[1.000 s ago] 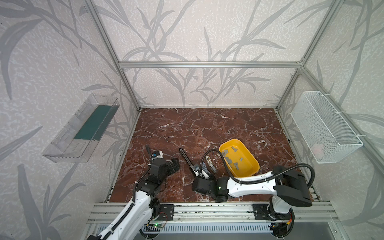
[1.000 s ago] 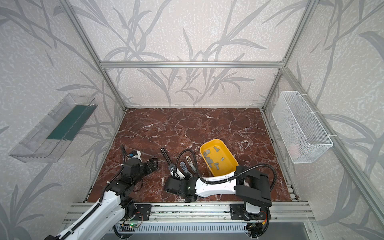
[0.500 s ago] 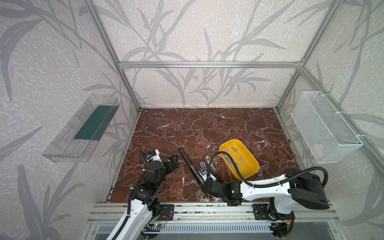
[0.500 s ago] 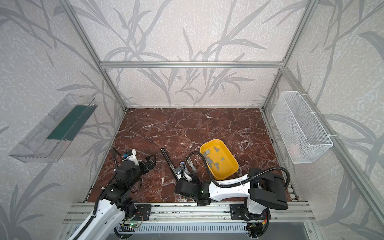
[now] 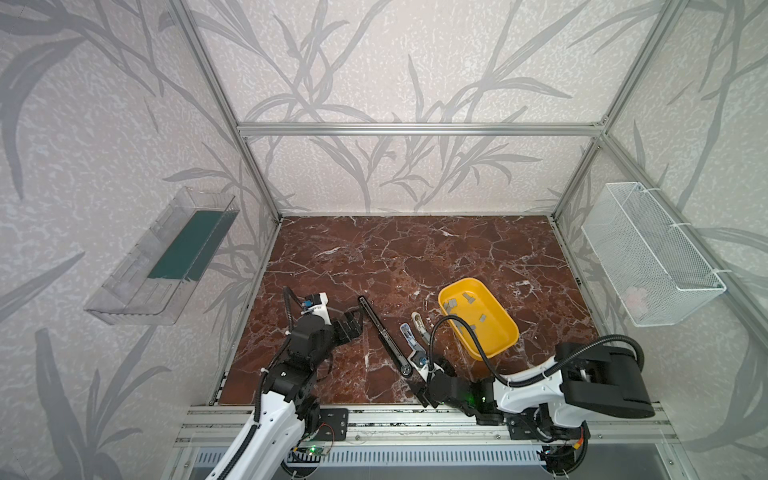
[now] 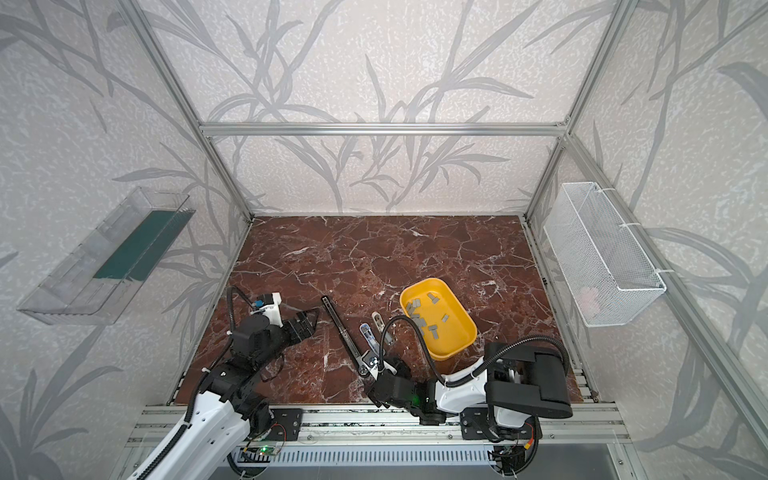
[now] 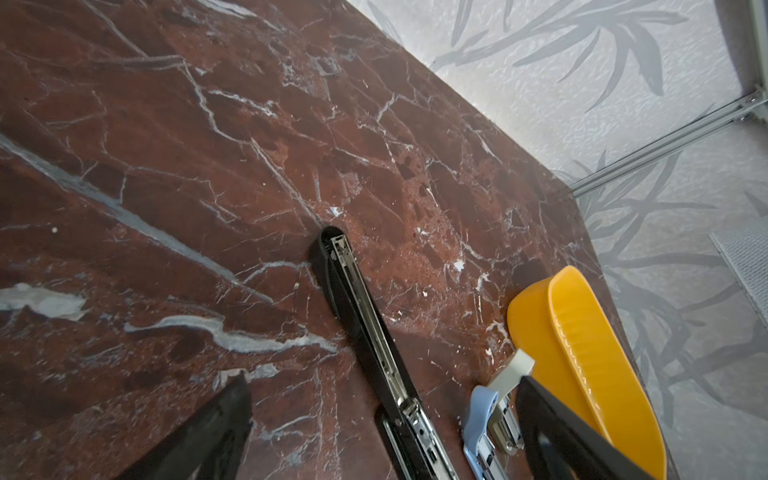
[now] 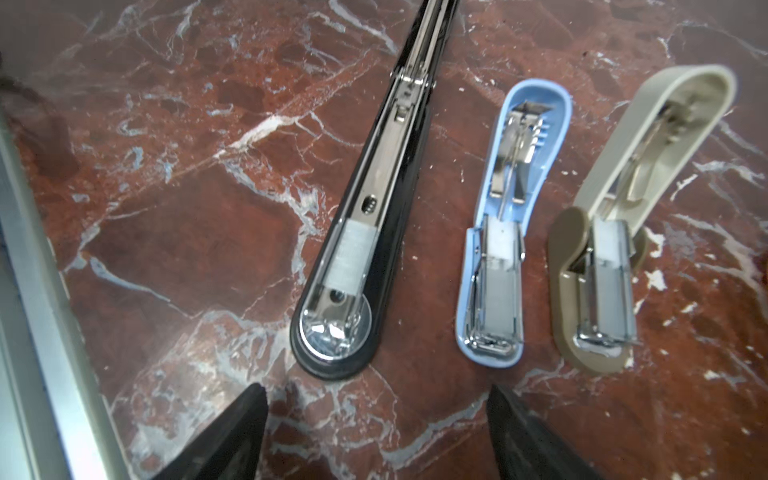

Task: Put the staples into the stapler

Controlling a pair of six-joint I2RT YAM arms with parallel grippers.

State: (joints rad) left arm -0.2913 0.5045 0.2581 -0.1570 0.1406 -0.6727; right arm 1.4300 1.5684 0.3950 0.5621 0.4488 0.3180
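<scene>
We spot the staples (image 5: 451,305) loose in the yellow tray (image 5: 494,332) toward the surface's front-right corner. Light, thin, probably brittle, so we'd pinch one strip across its long sides. The left gripper (image 5: 352,325) and right gripper (image 8: 376,394) both gape wide, empty.

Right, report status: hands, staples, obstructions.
Both open, empty: left hand, right hand. One staple strip in the black long stapler; spare staples in the yellow tray. Nothing blocking; blue stapler, beige stapler open alongside.

The left arm (image 5: 266,428) and right arm (image 5: 536,384) are white shells with black joints, black corrugated cables (image 5: 615,338) and black tapered fingers (image 8: 224,440).
</scene>
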